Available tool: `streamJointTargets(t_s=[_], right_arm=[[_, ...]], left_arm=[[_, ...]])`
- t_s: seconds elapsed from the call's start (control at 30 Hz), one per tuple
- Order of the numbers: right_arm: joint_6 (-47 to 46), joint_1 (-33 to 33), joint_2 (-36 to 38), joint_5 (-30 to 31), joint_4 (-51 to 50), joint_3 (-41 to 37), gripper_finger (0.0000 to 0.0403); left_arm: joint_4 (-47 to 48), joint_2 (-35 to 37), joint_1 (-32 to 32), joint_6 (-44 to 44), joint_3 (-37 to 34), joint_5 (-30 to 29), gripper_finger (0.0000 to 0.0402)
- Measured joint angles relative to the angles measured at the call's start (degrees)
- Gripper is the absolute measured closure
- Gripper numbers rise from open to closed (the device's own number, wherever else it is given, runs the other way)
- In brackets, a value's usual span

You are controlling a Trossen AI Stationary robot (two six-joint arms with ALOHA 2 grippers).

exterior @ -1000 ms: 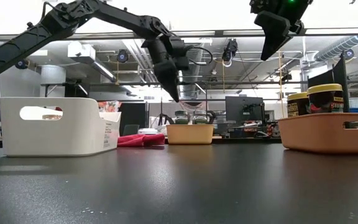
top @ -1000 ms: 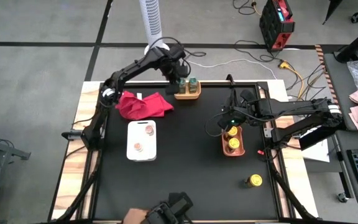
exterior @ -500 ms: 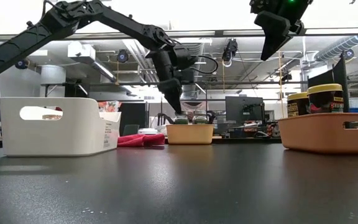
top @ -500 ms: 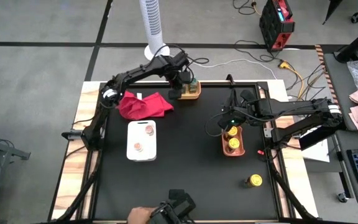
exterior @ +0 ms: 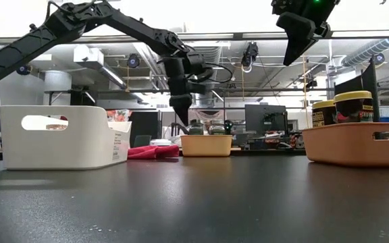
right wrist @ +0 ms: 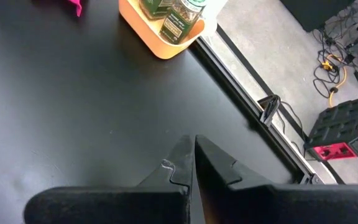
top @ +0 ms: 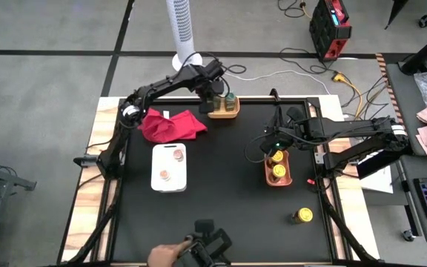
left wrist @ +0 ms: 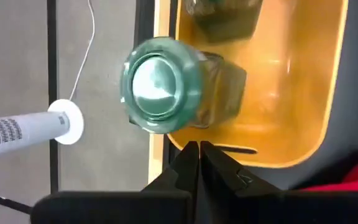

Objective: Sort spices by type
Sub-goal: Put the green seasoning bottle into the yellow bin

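Nearest the frame's bottom in the high view, the last loose yellow jar [top: 302,215] stands upright on the tabletop [top: 228,185] at lower right, just below the orange tray [top: 279,178]. The right hand [top: 273,145], shut and empty, hovers above that tray, clearly nearer. The left hand [top: 215,101], shut on nothing, hangs at upper centre beside the green-lidded jars [top: 228,98].
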State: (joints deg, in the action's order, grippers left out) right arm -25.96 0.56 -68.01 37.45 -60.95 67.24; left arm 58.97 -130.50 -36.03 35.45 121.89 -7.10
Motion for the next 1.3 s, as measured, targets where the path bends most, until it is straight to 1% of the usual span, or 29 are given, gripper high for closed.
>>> streamJointTargets(t_s=[0.17,0.4,0.43,0.53,0.6,0.7,0.93,1.03,1.2,1.3], right_arm=[[0.0,0.0,0.0,0.0,0.0,-0.03,0.0394],[0.0,0.0,0.0,0.02,-0.01,-0.25,0.0394],[0.0,0.0,0.0,0.02,-0.01,-0.28,0.0394],[0.0,0.0,0.0,0.02,0.0,-0.28,0.0394],[0.02,0.01,0.0,0.02,0.0,-0.28,0.0394],[0.04,0.0,0.0,0.04,0.02,-0.28,0.0394],[0.02,0.0,0.0,0.02,0.02,-0.28,0.0394],[0.02,0.0,0.0,0.04,0.02,-0.28,0.0394],[0.02,0.0,0.0,0.04,0.02,-0.28,0.0394],[0.02,0.02,0.0,0.04,0.02,-0.28,0.0394]], left_arm=[[3.0,0.04,0.15,0.4,0.0,0.16,0.0401],[2.15,0.35,0.09,-1.28,0.0,-0.08,0.0402],[2.03,0.4,0.09,-1.76,0.0,-0.95,0.0402],[-0.29,0.55,0.12,-2.09,0.0,-6.34,0.0402],[-3.79,0.57,-0.06,-1.68,0.0,-7.24,0.0402],[-6.94,0.49,-0.18,0.68,0.02,-5.77,0.0402],[-7.97,0.11,-0.08,7.42,-0.04,0.08,0.0402],[-9.71,0.11,-0.11,9.52,-0.04,1.22,0.0402],[-10.19,0.11,-0.09,14.2,-0.04,6.21,0.0401],[-10.08,0.11,-0.05,14.81,0.22,5.67,0.0401]])
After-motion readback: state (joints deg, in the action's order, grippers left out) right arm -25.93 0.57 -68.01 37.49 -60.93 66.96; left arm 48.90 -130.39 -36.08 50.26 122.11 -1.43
